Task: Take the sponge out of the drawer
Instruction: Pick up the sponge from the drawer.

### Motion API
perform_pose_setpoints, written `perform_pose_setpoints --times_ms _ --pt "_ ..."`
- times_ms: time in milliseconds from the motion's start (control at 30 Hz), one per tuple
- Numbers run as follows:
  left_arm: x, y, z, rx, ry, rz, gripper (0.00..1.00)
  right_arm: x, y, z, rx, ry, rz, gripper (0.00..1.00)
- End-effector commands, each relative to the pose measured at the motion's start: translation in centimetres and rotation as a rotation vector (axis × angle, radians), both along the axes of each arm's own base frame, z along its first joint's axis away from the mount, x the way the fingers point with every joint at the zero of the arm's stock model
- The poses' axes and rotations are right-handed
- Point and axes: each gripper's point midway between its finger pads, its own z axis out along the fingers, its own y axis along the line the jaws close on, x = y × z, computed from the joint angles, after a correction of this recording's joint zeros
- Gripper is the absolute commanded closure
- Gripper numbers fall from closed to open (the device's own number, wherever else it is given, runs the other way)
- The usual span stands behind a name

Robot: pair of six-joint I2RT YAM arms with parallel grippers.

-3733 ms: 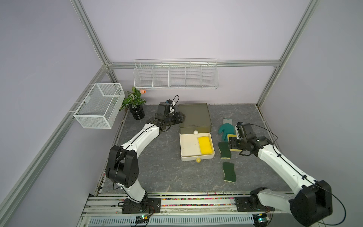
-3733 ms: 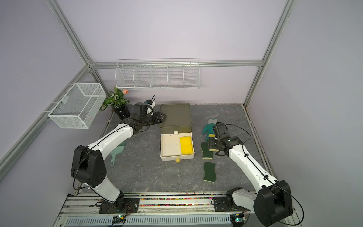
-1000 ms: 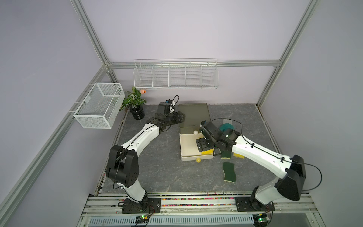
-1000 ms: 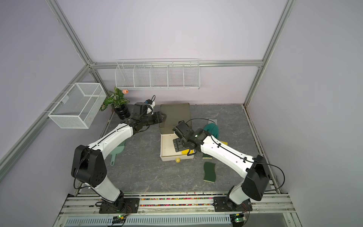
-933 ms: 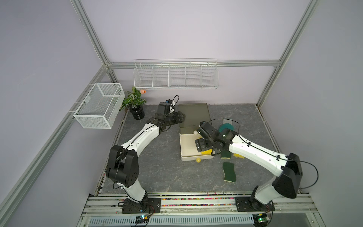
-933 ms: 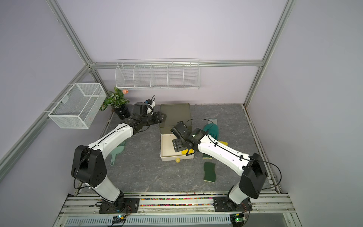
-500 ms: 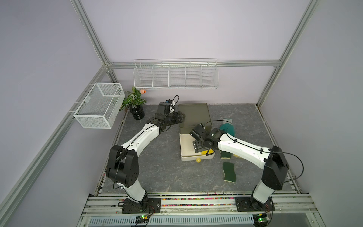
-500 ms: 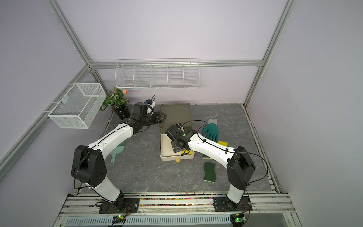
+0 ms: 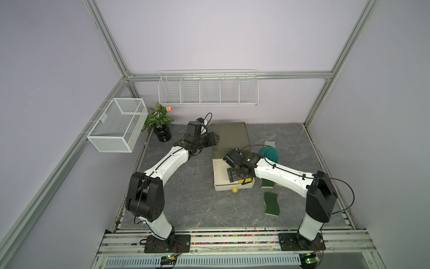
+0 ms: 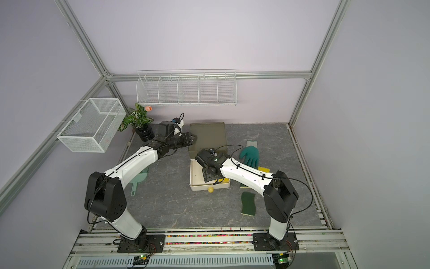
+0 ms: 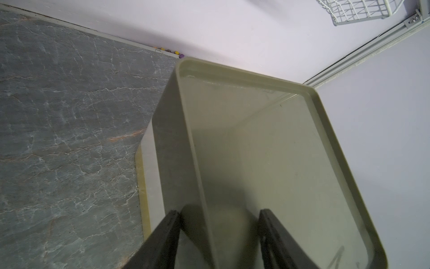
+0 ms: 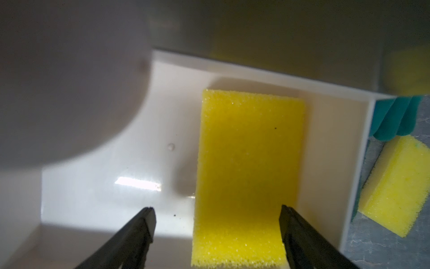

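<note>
Inside the open drawer (image 12: pixel 363 163), sponge (image 12: pixel 249 163) lies ungripped under the spread right end effector (image 12: pixel 216 216); grasp and lift-out remain.

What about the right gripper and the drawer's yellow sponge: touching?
Cannot tell. Right wrist view: the open right gripper straddles the sponge's edge, one finger overlapping it; it is still above the sponge, but exact height unclear.

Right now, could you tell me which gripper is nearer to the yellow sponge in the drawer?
The right gripper: its open jaws hang close over the sponge inside the drawer. The left gripper is at the olive cabinet's top edge, away from the drawer.
</note>
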Motion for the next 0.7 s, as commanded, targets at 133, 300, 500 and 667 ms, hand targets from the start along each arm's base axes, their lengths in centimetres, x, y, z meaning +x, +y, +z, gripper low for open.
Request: perform_pose_setpoints --times_ms 133,300,500,667 --pt "-2.8 -1.2 -5.1 0.052 0.163 -0.095 0.42 0.1 2.4 -1.6 0.095 0.064 0.012 0.11" --pt "-2.9 -1.2 -5.1 0.051 0.164 -0.094 0.42 -0.3 3.6 -2.3 0.141 0.110 0.029 0.11" --pt "-2.9 -1.2 -5.1 0.054 0.162 -0.097 0.42 -0.6 4.4 -2.7 0.178 0.136 0.032 0.11" --pt "-2.9 -1.2 -5.2 0.055 0.163 -0.098 0.42 -0.2 3.5 -2.3 0.184 0.102 0.006 0.11"
